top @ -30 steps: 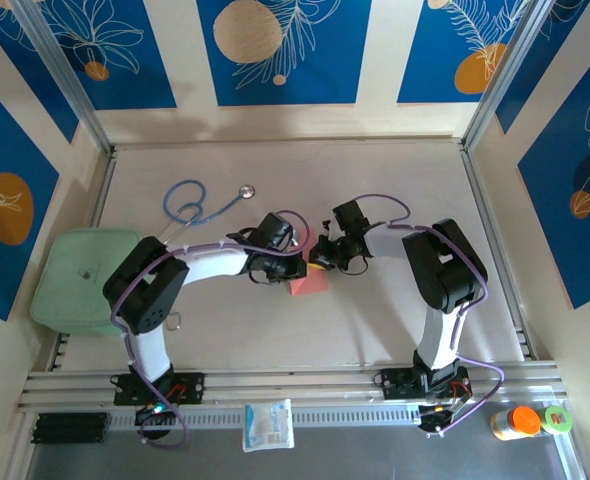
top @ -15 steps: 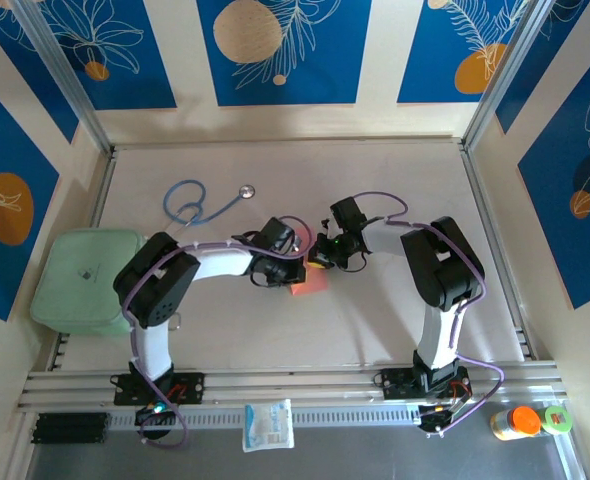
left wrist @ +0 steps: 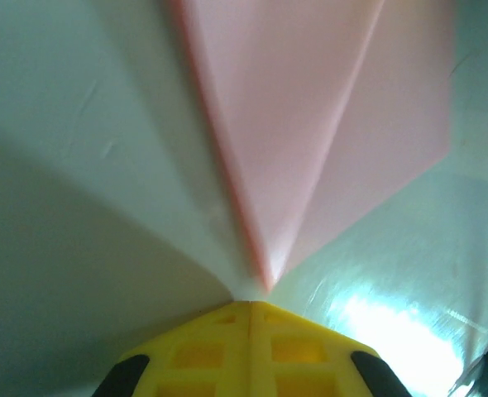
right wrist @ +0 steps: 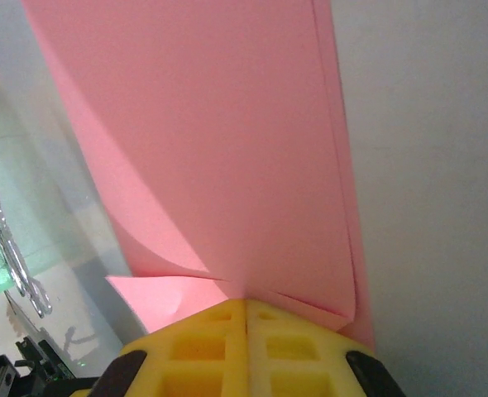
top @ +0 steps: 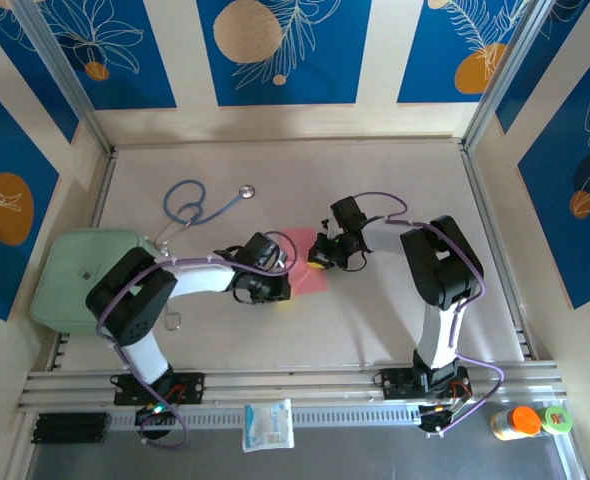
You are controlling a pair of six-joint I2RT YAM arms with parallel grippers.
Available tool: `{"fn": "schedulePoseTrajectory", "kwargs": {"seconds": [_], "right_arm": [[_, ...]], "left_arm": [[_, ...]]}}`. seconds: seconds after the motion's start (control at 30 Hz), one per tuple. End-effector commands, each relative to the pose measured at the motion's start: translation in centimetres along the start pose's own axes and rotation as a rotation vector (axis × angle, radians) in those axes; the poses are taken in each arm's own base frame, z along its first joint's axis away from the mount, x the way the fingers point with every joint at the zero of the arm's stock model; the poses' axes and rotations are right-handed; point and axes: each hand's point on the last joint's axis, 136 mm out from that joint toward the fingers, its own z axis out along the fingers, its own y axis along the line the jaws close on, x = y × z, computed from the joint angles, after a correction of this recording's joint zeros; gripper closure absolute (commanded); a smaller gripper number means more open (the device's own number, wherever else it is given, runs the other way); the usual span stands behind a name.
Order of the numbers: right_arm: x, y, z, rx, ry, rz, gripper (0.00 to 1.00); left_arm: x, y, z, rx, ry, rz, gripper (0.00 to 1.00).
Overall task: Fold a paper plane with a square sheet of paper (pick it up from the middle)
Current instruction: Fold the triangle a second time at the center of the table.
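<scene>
The square sheet of paper (top: 305, 268) lies mid-table, salmon pink, folded with a raised centre crease (left wrist: 310, 124). My right gripper (top: 318, 262) sits at its right edge. In the right wrist view the yellow pads (right wrist: 246, 302) are pressed together and the pink layers (right wrist: 227, 149) run straight out of their seam. My left gripper (top: 280, 287) is at the sheet's lower-left corner, shut. In the left wrist view its pads (left wrist: 251, 304) meet with no gap, and the paper's pointed tip ends just in front of them, a sliver of table between.
A blue stethoscope (top: 190, 205) lies at the back left and a pale green pad (top: 75, 275) at the left edge. A white packet (top: 268, 425) and an orange-capped bottle (top: 520, 420) sit on the near rail. Metal rails border the table.
My left gripper has slid toward the near left, off the top of the sheet to its lower-left corner, so more pink shows. The right gripper has stayed in place.
</scene>
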Motion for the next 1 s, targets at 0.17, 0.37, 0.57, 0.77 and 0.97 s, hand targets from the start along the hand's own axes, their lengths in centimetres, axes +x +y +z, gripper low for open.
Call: {"fn": "schedulePoseTrajectory", "kwargs": {"seconds": [0.17, 0.37, 0.57, 0.77, 0.97], "right_arm": [[-0.8, 2.4, -2.1, -0.053, -0.06, -0.031, 0.88], [-0.9, 3.4, -4.2, -0.089, -0.114, 0.024, 0.76], [-0.3, 1.3, -4.8, -0.058, -0.148, 0.149, 0.67], [0.4, 0.5, -4.3, -0.045, -0.132, 0.198, 0.63], [0.8, -0.1, -3.3, -0.021, -0.099, 0.227, 0.63]], "left_arm": [[-4.3, -2.3, -5.7, -0.021, -0.186, 0.03, 0.88], [-8.1, -4.5, -4.9, 0.05, -0.251, 0.016, 0.8], [-10.3, -4.5, -2.7, 0.021, -0.242, 0.008, 0.85], [-10.7, -1.8, -1.0, -0.07, -0.237, -0.034, 0.94], [-11.1, 0.4, -0.5, -0.138, -0.259, -0.053, 0.97]]}}
